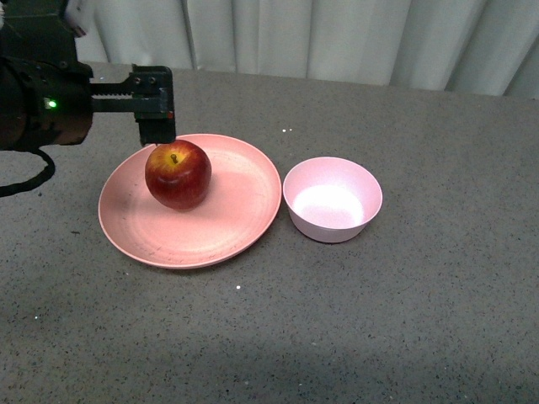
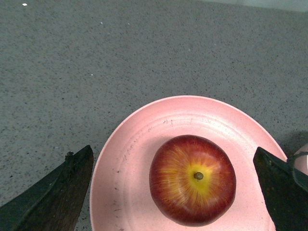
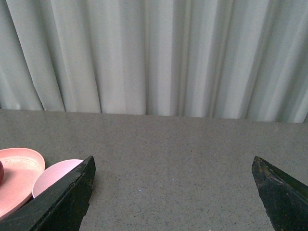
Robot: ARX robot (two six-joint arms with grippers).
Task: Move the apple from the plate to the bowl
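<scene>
The dark red apple (image 1: 178,174) stands stem up on the left part of the salmon-pink plate (image 1: 227,219). The small pale pink bowl (image 1: 333,199) stands empty just right of the plate, almost touching its rim. My left gripper (image 1: 157,126) hangs open directly above and slightly behind the apple, not touching it. In the left wrist view the apple (image 2: 192,179) lies between the spread fingers (image 2: 57,192) on the plate (image 2: 134,159). My right gripper (image 3: 173,159) is open and empty over bare table, and its view shows the plate (image 3: 17,168) and bowl (image 3: 53,175) at one side.
The grey speckled tabletop (image 1: 379,320) extends around the dishes. A pale pleated curtain (image 1: 337,38) hangs behind the table's far edge. The left arm's dark body (image 1: 38,105) and cable reach in from the left edge.
</scene>
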